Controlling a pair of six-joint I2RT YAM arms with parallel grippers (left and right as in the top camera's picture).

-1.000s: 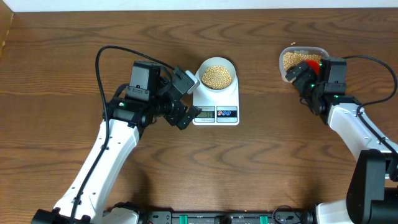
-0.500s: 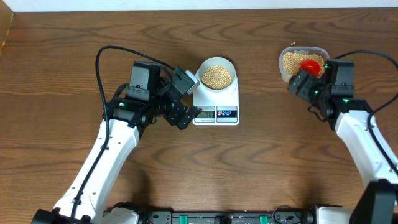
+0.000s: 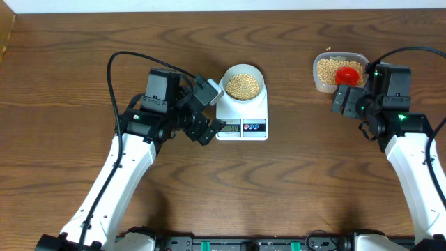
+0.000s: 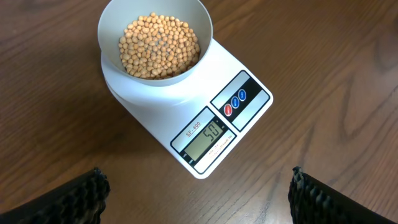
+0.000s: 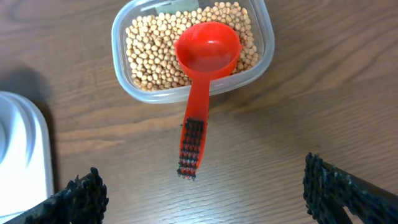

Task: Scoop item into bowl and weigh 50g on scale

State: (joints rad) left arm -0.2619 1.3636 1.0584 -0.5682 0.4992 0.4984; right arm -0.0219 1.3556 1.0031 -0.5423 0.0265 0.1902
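The white bowl (image 3: pixel 243 85) stands on the white scale (image 3: pixel 259 111), filled with tan beans (image 4: pixel 158 46). In the left wrist view the scale's display (image 4: pixel 210 134) reads 50. My left gripper (image 3: pixel 208 111) is open above the scale's left edge and holds nothing. My right gripper (image 3: pixel 346 101) is open a little in front of the clear tub (image 3: pixel 322 82) and holds nothing. The red scoop (image 5: pixel 208 50) lies empty on the beans (image 5: pixel 149 56) in the tub, its handle pointing out over the rim towards my right gripper (image 5: pixel 204 177).
The scale's red and blue buttons (image 4: pixel 235 103) sit beside the display. A corner of the scale (image 5: pixel 25 155) shows at the left of the right wrist view. Black cables (image 3: pixel 115 66) loop behind both arms. The table's back edge (image 3: pixel 209 10) runs along the top.
My right gripper has drawn back from over the tub, towards the right and front, leaving the red scoop lying in the tub. The left arm, bowl and scale have not moved.
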